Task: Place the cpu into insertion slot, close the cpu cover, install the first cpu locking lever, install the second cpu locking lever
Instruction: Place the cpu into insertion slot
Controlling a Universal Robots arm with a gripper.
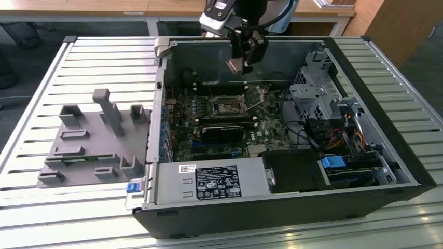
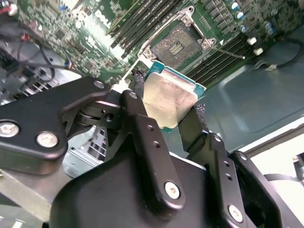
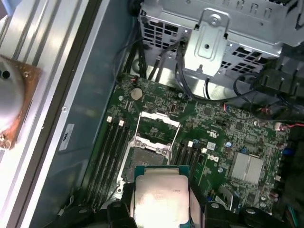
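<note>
tool (image 2: 168, 95) grips cpu (image 2: 172, 100); memory slots (image 2: 137, 28) flank insertion slot (image 2: 176, 45).

Insertion slot (image 1: 226, 106): room straight above is lying open up to the claw (image 1: 242, 62). Black card (image 1: 223, 130) is sitting just beside the slot; drive cage (image 1: 315, 98) and cables (image 1: 304, 132) are crowding in on the exterior view's right of it.

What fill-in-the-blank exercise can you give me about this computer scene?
1. The gripper holds the cpu between its ____.
2. The insertion slot sits on a circuit board of ____ colour.
3. The cpu cover is ____, not closed.
Missing words: jaws; green; open.
</note>
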